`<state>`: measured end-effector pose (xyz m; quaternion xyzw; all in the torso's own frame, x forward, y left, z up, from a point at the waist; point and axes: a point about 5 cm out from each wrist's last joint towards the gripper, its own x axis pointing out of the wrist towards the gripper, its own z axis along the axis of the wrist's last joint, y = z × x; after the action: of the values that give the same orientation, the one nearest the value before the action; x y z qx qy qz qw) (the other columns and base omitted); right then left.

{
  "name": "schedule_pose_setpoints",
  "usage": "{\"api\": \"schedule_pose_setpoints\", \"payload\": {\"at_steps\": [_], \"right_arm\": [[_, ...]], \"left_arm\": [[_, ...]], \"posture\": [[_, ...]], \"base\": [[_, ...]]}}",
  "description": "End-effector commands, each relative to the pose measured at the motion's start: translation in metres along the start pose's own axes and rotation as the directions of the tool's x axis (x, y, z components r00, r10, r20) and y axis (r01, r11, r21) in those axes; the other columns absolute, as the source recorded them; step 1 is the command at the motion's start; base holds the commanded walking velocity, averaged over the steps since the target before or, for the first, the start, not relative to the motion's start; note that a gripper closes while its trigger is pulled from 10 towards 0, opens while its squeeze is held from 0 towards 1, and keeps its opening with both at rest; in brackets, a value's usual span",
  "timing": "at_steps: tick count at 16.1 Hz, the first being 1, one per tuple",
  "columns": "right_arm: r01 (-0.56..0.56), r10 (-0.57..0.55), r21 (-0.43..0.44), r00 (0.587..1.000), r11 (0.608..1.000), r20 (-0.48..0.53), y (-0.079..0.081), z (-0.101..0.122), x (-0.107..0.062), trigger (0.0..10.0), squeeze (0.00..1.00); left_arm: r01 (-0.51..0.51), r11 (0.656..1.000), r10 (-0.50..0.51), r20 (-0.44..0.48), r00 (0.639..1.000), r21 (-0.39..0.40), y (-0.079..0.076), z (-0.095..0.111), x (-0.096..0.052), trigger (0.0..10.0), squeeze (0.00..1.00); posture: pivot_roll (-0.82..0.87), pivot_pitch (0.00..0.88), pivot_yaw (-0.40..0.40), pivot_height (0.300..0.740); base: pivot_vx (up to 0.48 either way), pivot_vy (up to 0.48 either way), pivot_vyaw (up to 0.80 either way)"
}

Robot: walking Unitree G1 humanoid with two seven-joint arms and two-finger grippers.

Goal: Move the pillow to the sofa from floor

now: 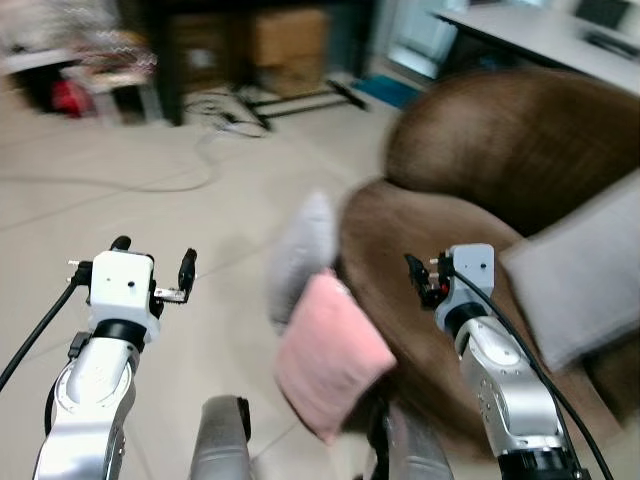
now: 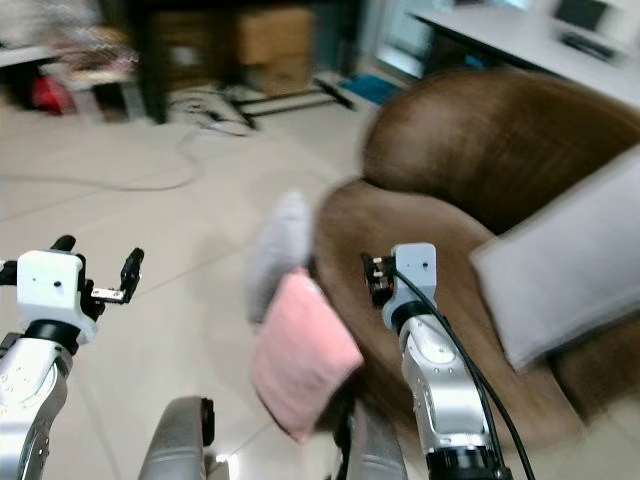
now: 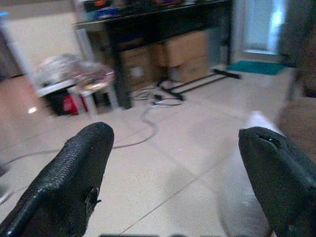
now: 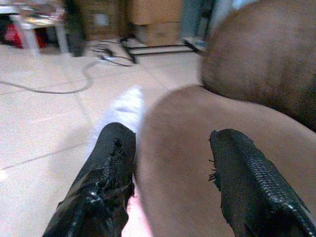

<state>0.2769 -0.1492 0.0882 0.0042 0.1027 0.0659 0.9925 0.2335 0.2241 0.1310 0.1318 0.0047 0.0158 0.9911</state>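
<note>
I hold both arms up in front of me, and both tools are empty with the fingers spread apart: my left tool (image 1: 155, 262) hangs over the bare tiled floor (image 1: 150, 215), and my right tool (image 4: 170, 190) is above the brown sofa (image 1: 500, 160), at the edge of its seat. The pink pillow (image 1: 330, 355) leans against the front of the sofa with its lower corner on the floor, between my two tools and lower than both, a little nearer to the right one. A grey pillow (image 1: 300, 255) stands just behind it, also against the sofa, and another grey cushion (image 1: 580, 275) lies already on the seat, beyond my right tool. The pictures are blurred, so I judge that I am not yet steady enough to reach. To do this step well, I think I should first stand steady, then bend and lower the right tool toward the upper edge of the pink pillow, take a deep fold of the soft cloth, and lift it clear of the grey pillow before I carry it over the seat.
</note>
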Motion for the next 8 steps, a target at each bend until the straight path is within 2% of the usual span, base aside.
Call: {"api": "schedule_pose_setpoints", "payload": {"at_steps": [1, 5, 8], "right_arm": [[-0.003, 0.002, 0.022, 1.0, 1.0, 0.019, 0.0014, 0.0047, 0.0015, 10.0, 0.0], [0.005, -0.005, 0.027, 1.0, 1.0, 0.013, 0.0015, 0.0047, 0.0017, 10.0, 0.0], [0.008, -0.008, 0.043, 1.0, 0.999, 0.011, 0.0024, 0.0041, 0.0013, 10.0, 0.0]], "left_arm": [[0.0, 1.0, 0.0, 0.015, 1.0, 0.007, 0.0001, 0.0036, 0.0002, 10.0, 0.0], [-0.002, 1.0, 0.002, 0.008, 1.0, 0.019, 0.0005, 0.0028, 0.0008, 10.0, 0.0], [0.001, 1.0, -0.001, 0.003, 1.0, 0.024, 0.0011, 0.0024, 0.0011, 10.0, 0.0]], "posture": [[0.12, 0.0, -0.105, 0.61], [0.12, 0.0, -0.103, 0.61], [0.12, 0.0, -0.102, 0.58]], "base": [[0.307, 0.0, 0.0], [0.0, 0.0, 0.0], [0.0, 0.0, 0.0]]}}
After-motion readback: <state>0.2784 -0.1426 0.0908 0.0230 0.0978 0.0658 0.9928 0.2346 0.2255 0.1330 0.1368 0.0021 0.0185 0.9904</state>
